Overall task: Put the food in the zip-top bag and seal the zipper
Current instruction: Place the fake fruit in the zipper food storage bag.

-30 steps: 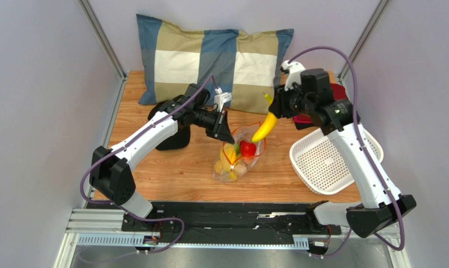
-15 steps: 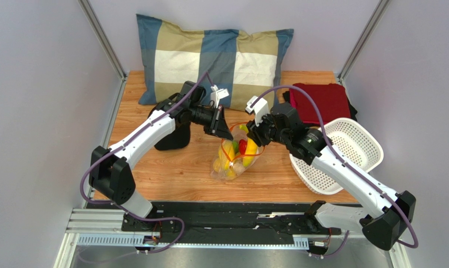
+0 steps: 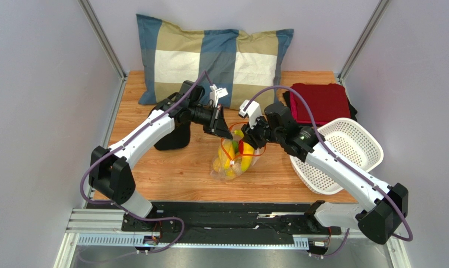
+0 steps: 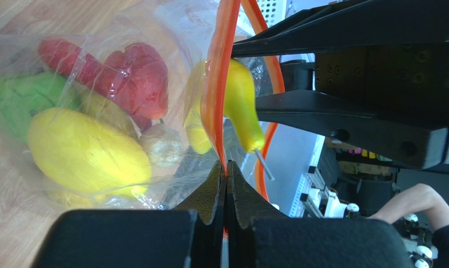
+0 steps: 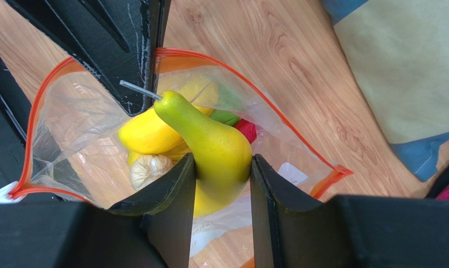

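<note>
**Banana tip in the bag mouth, ready to let go**

My right end effector (image 5: 221, 167) is closed part-way around the thick middle of the banana (image 5: 210, 139), one finger on each flank. The banana's long axis runs away from my fingers, stem end up, down into the open bag (image 5: 70, 128), so the release should be straight along that line. My left end effector (image 4: 225, 173) is fully closed on the orange-red zipper strip (image 4: 220, 84), lifting the near rim so the mouth stays open. The right arm is the one placed to drop. The left only holds.

The bag lies on the desk (image 3: 170, 167) between the two arms, with the red piece (image 4: 137, 78), the green piece (image 4: 25, 100), a yellow lemon-like piece (image 4: 81, 151) and the small beige piece (image 5: 148, 167) already inside.

The right wrist view shows the mouth as a wide loop, and the banana stem close to my left finger; I cannot tell whether they touch. The left wrist view adds that the tip sits between the near and far strips, which the top view cannot settle.
</note>
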You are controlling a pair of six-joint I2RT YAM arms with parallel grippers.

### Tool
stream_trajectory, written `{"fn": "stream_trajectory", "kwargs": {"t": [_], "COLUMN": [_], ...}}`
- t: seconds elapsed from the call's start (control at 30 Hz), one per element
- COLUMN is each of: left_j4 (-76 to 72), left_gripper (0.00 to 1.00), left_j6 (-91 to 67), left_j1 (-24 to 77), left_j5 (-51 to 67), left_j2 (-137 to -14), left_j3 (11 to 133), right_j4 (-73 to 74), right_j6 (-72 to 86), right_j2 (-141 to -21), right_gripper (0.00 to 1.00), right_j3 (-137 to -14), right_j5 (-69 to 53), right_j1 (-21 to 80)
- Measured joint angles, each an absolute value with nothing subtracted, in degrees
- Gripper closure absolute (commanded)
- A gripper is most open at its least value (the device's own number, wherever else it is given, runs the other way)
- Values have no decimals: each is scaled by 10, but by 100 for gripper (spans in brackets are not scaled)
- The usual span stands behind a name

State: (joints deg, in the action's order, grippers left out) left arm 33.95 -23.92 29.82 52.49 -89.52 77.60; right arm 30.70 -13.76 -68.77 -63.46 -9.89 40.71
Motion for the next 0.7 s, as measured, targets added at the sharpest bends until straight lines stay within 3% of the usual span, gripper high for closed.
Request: {"fn": "stream_trajectory", "kwargs": {"t": [0.07, 0.1, 0.17, 0.3, 0.33, 0.43, 0.7], "left_j4": [339, 339, 338, 333, 333, 333, 336], "left_gripper": [100, 100, 100, 100, 100, 100, 100], "left_j6": [-240, -240, -242, -246, -246, -246, -241], "left_j1": [297, 295, 292, 289, 288, 286, 283], "left_j5": [525, 526, 528, 533, 533, 533, 533], "left_j2": [-895, -895, -895, -895, -895, -895, -895], "left_j3": [776, 776, 776, 775, 774, 774, 773], "right_j4": [316, 321, 332, 341, 345, 368, 462], "right_j6": [-132, -127, -111, -82, -76, -65, -58], "right_j2": [-700, -705, -717, -728, -729, -729, -728], "right_gripper": [89, 72, 64, 29, 25, 17, 21], "right_j3": [-641, -644, -653, -663, -667, -684, -792], "right_j5": [-97, -95, -86, -81, -83, -83, -113], "right_j1": [407, 407, 407, 407, 407, 405, 319]}}
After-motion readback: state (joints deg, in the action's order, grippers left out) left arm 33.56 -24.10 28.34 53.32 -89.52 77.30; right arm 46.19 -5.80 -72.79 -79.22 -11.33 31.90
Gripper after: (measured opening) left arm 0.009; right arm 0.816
